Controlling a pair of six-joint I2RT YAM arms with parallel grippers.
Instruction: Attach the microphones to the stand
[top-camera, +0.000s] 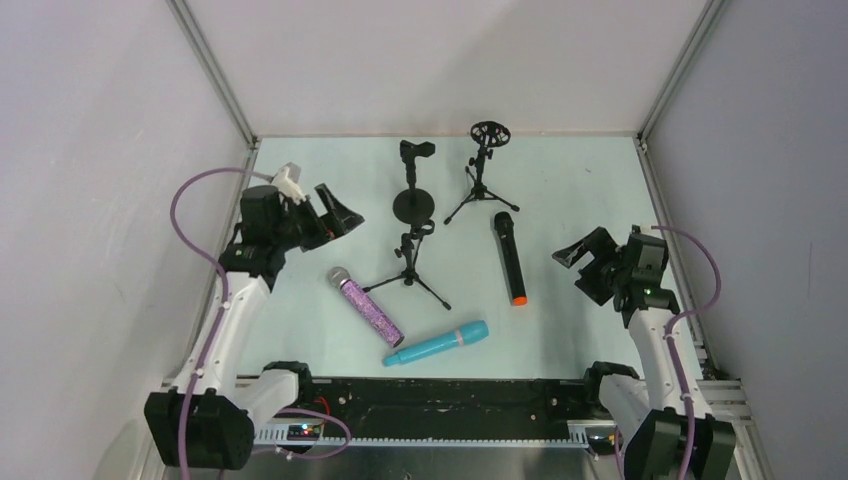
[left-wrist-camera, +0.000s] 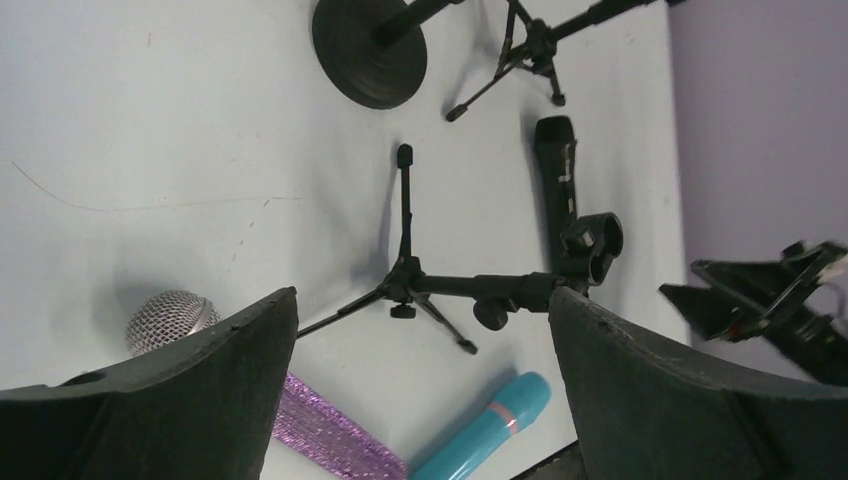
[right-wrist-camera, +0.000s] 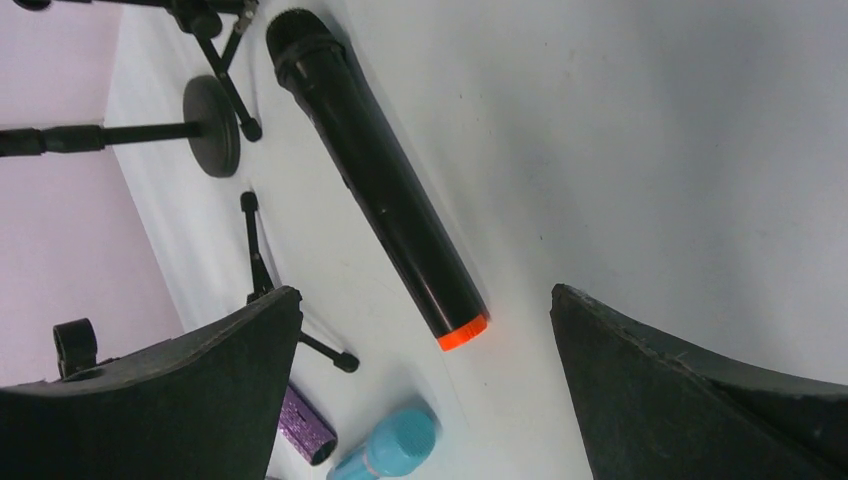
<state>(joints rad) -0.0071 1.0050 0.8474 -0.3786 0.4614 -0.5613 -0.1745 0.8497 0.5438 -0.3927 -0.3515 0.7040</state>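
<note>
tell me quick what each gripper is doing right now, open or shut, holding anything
Left gripper: open, holding nothing.
Right gripper: open, holding nothing.

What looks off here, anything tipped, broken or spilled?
Nothing stands out. The round-base stand, far tripod stand and near tripod stand are upright, holders empty. The purple mic, turquoise mic and black mic lie flat and apart on the table, no visible damage. Left gripper and right gripper are open, empty.
</note>
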